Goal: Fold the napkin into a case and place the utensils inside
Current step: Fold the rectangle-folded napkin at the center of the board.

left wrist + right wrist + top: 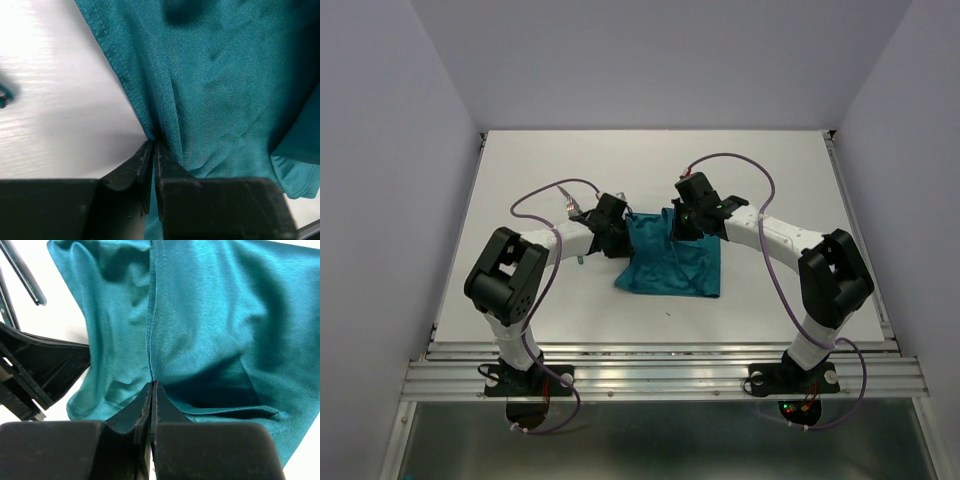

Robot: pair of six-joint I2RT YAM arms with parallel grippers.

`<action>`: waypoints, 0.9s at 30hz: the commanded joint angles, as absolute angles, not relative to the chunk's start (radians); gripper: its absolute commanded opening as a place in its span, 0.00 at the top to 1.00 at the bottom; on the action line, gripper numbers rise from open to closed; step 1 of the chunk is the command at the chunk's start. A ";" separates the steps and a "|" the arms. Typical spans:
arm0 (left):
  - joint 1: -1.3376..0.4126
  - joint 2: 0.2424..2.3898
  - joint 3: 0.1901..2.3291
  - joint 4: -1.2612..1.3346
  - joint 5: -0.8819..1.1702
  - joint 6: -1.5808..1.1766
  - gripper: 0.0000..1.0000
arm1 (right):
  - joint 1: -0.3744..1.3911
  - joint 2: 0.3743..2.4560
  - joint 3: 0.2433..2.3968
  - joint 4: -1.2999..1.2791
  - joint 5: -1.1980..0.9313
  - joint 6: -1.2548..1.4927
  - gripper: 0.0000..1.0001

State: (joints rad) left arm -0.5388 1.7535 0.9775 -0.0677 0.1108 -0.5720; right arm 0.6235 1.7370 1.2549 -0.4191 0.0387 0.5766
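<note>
So far, we judge the task to be in its early part. The teal-green, soft square cloth napkin (670, 265) lies rumpled about midway across the white table (770, 170), between the two arms and a little nearer the near edge than the far one. It is not yet a narrow case. In the overhead view it is a broad, uneven patch with its far edge drawn up toward both arms. The wrist views show one flap doubled over along one side, so we take a fold to be under way, not finished.

The left gripper (153, 145) has its jaws pressed together on a pinch of the napkin's hem, with cloth showing between them. The right gripper (152, 387) also has its jaws together. The stitched hem runs straight into their tips, so we read that as a pinch on the napkin too.

What is left, as we see it, is to complete the folds into a pouch and then load the cutlery. None of it is inside or on the cloth. The slim utensils (22, 272) with thin dark-teal handles lie on the bare table beside the napkin's left edge, partly hidden under the left arm.

By our count there is one napkin and two grippers, both on the napkin. Two utensil handles are plainly visible in the right wrist view. A silvery head shows beside the left arm from overhead, and we cannot tell whether it belongs to a third piece.
</note>
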 commanded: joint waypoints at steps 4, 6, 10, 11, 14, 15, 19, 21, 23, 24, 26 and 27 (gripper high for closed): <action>-0.597 1.832 1.063 -0.097 0.127 -0.598 0.87 | 0.634 1.694 1.293 -0.414 0.078 0.581 0.99; -0.612 1.850 1.077 -0.094 0.132 -0.604 0.90 | 0.634 1.689 1.292 -0.419 0.089 0.581 0.99; -0.632 1.873 1.107 -0.084 0.150 -0.621 0.94 | 0.634 1.680 1.287 -0.428 0.110 0.575 0.99; -0.635 1.876 1.112 -0.081 0.153 -0.624 0.94 | 0.634 1.680 1.287 -0.433 0.117 0.574 0.99; -0.649 1.893 1.135 -0.071 0.170 -0.641 0.94 | 0.634 1.674 1.287 -0.442 0.129 0.568 0.99; -0.653 1.902 1.141 -0.066 0.173 -0.647 0.94 | 0.634 1.672 1.290 -0.443 0.133 0.565 0.99; -0.669 1.925 1.175 -0.058 0.181 -0.676 0.94 | 0.634 1.663 1.302 -0.465 0.149 0.552 0.99; -0.673 1.930 1.183 -0.054 0.181 -0.698 0.94 | 0.634 1.658 1.307 -0.469 0.152 0.545 0.99; -0.683 1.930 1.193 -0.054 0.175 -0.712 0.94 | 0.634 1.658 1.312 -0.479 0.156 0.537 0.99; -0.686 1.928 1.193 -0.052 0.173 -0.727 0.94 | 0.634 1.657 1.315 -0.482 0.158 0.535 0.99; -0.689 1.922 1.192 -0.048 0.164 -0.745 0.94 | 0.634 1.658 1.321 -0.482 0.150 0.529 0.99; -0.689 1.919 1.190 -0.045 0.161 -0.752 0.94 | 0.634 1.660 1.322 -0.482 0.146 0.529 0.99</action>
